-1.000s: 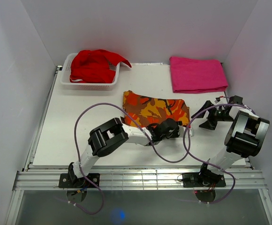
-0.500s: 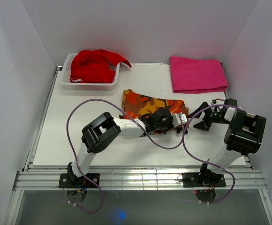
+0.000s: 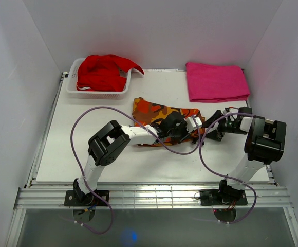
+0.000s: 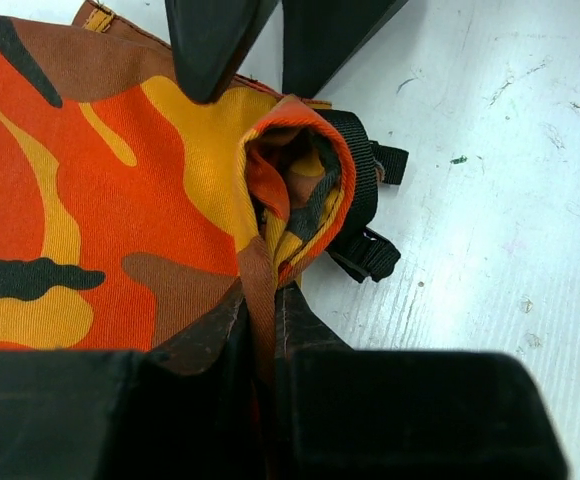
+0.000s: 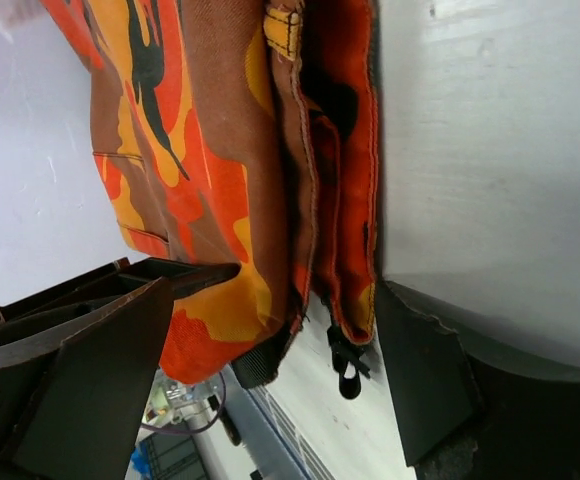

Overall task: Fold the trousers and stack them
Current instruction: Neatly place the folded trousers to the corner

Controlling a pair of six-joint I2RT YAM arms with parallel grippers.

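The camouflage trousers (image 3: 154, 112) lie bunched at mid table. My left gripper (image 3: 181, 127) is on their right end. In the left wrist view it (image 4: 262, 325) is shut on a brown fold of the trousers (image 4: 100, 200), with a black strap (image 4: 368, 205) hanging at the edge. My right gripper (image 3: 211, 129) reaches in from the right. In the right wrist view it (image 5: 290, 335) is open, with its jaws on either side of the trousers' layered edge (image 5: 270, 200). Its fingertips (image 4: 210, 45) also show at the top of the left wrist view.
A white basket (image 3: 95, 94) with a plain red garment (image 3: 103, 71) stands at the back left. A folded pink cloth (image 3: 217, 81) lies at the back right. White walls close in the table on three sides.
My left gripper has closed on the trousers' right part. My right gripper has moved left, up to the trousers' right edge.
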